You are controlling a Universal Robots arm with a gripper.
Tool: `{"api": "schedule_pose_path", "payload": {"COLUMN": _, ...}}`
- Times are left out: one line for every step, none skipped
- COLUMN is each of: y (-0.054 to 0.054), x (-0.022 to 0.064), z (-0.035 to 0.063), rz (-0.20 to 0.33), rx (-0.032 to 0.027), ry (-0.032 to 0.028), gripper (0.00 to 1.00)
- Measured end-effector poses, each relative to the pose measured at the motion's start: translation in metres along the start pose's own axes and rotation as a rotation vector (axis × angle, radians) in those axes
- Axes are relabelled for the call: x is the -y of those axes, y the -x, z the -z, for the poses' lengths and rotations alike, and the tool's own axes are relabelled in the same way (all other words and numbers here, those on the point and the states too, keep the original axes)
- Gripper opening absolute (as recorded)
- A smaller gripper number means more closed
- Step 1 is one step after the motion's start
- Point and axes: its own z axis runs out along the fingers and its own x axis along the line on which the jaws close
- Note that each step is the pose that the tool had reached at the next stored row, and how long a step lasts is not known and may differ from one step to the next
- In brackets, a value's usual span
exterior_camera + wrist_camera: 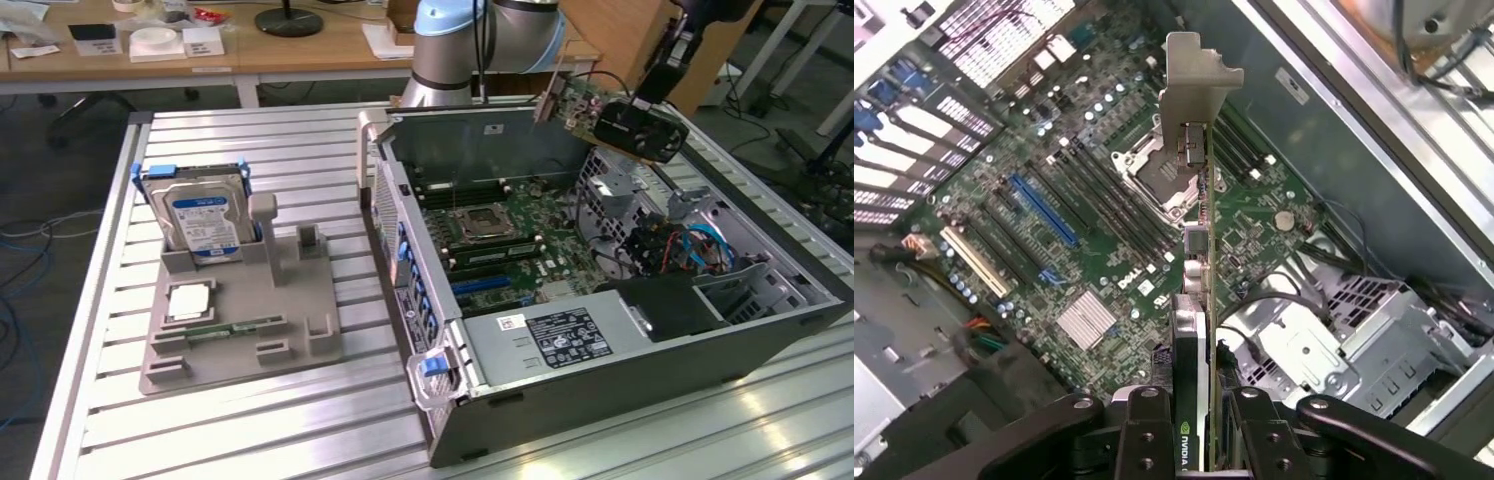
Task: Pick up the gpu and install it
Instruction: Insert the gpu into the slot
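The gpu [601, 108] hangs tilted in the air above the far right corner of the open computer case [627, 400], dark face to the exterior view's right and metal end bracket [547, 95] to the left. My gripper [657, 95] is shut on it near the end away from the bracket. In the wrist view the gpu [1201, 300] shows edge-on between my black fingers [1144, 435], with its bracket [1194, 85] pointing away from me, over the motherboard [1094, 230]. A blue slot [1042, 210] and a beige slot [974, 260] lie on the board, off to one side of the card.
A grey fixture tray [240, 345] sits on the slatted table at the exterior view's left, holding an upright blue-labelled hard drive [200, 222] and a small green memory stick [240, 326]. Inside the case lie the power supply [561, 335] and drive-bay cables [687, 250].
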Motion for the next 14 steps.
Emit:
{"api": "schedule_pose_path", "payload": {"y": 0.0000, "x": 0.0000, "z": 0.0000, "rz": 0.011, "rx": -0.0009, "ry": 0.0002, "gripper": 0.26}}
{"api": "schedule_pose_path", "payload": {"y": 0.0000, "x": 0.0000, "z": 0.0000, "rz": 0.023, "rx": -0.0019, "ry": 0.0004, "gripper": 0.26}}
{"api": "schedule_pose_path", "payload": {"y": 0.0000, "x": 0.0000, "z": 0.0000, "rz": 0.035, "rx": -0.0029, "ry": 0.0007, "gripper": 0.26}}
{"api": "schedule_pose_path", "payload": {"y": 0.0000, "x": 0.0000, "z": 0.0000, "rz": 0.048, "rx": -0.0039, "ry": 0.0009, "gripper": 0.26}}
{"api": "schedule_pose_path", "payload": {"y": 0.0000, "x": 0.0000, "z": 0.0000, "rz": 0.061, "rx": -0.0050, "ry": 0.0011, "gripper": 0.26}}
{"api": "schedule_pose_path", "payload": {"y": 0.0000, "x": 0.0000, "z": 0.0000, "rz": 0.073, "rx": -0.0060, "ry": 0.0014, "gripper": 0.26}}
{"api": "schedule_pose_path", "payload": {"y": 0.0000, "x": 0.0000, "z": 0.0000, "rz": 0.085, "rx": -0.0070, "ry": 0.0016, "gripper": 0.26}}
{"api": "schedule_pose_path", "payload": {"y": 0.0000, "x": 0.0000, "z": 0.0000, "rz": 0.097, "rx": -0.0079, "ry": 0.0018, "gripper": 0.26}}
{"api": "schedule_pose_path", "payload": {"y": 0.0000, "x": 0.0000, "z": 0.0000, "rz": 0.108, "rx": -0.0089, "ry": 0.0020, "gripper": 0.26}}
{"api": "schedule_pose_path", "payload": {"y": 0.0000, "x": 0.0000, "z": -0.0001, "rz": 0.121, "rx": -0.0099, "ry": 0.0023, "gripper": 0.26}}
{"api": "schedule_pose_path", "payload": {"y": 0.0000, "x": 0.0000, "z": 0.0000, "rz": 0.132, "rx": -0.0109, "ry": 0.0024, "gripper": 0.26}}
{"api": "schedule_pose_path", "payload": {"y": 0.0000, "x": 0.0000, "z": 0.0000, "rz": 0.143, "rx": -0.0118, "ry": 0.0026, "gripper": 0.26}}
{"api": "schedule_pose_path", "payload": {"y": 0.0000, "x": 0.0000, "z": 0.0000, "rz": 0.154, "rx": -0.0127, "ry": 0.0028, "gripper": 0.26}}
{"api": "schedule_pose_path", "payload": {"y": 0.0000, "x": 0.0000, "z": 0.0000, "rz": 0.165, "rx": -0.0136, "ry": 0.0031, "gripper": 0.26}}
